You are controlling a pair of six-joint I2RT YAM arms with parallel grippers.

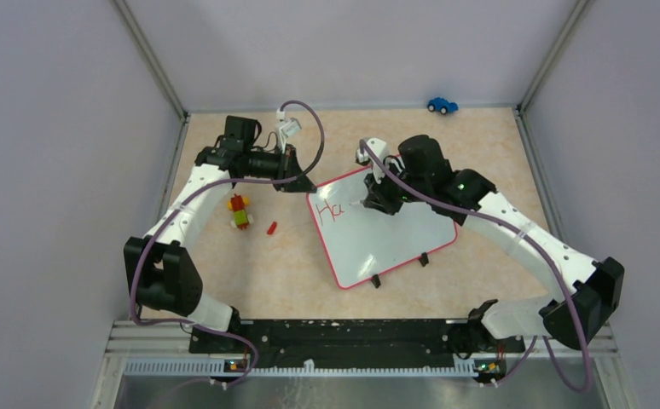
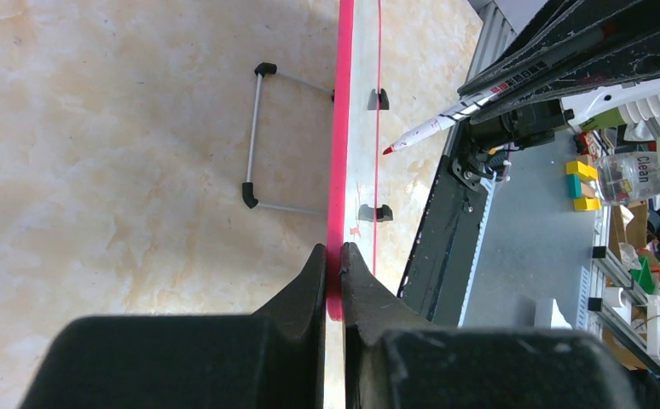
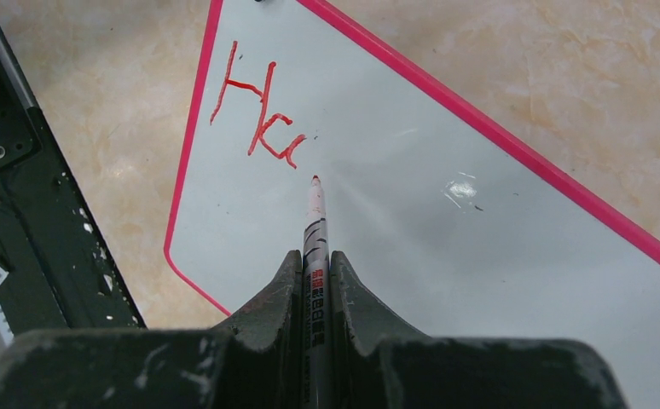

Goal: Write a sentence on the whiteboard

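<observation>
Nearest you, two black feet [image 1: 376,280] stick out from the near edge of the whiteboard [image 1: 395,234]. The board sits in the middle of the tan table [image 1: 284,281], turned at an angle, with a pink frame all round.

Your right gripper [image 3: 314,260] hangs over the far left part of the board. Its jaws are clamped on a marker [image 3: 315,221], and the barrel runs out between the fingers with the red tip leading. The tip sits just beside the last stroke written. You cannot tell whether it touches the surface.

The sentence [image 3: 258,115] reads only "Ha" so far, in thin red strokes near the board's far left corner.

Your left gripper [image 2: 333,256] reaches that same corner from the left. Its jaws are pressed together on the pink frame, pinching the board's edge.

Left of the board and apart from it stands a small stack of red, yellow and green toy blocks [image 1: 240,210]. A small red piece [image 1: 271,227] lies between the stack and the board.

Farthest off, a blue toy car [image 1: 442,105] sits by the back wall.
</observation>
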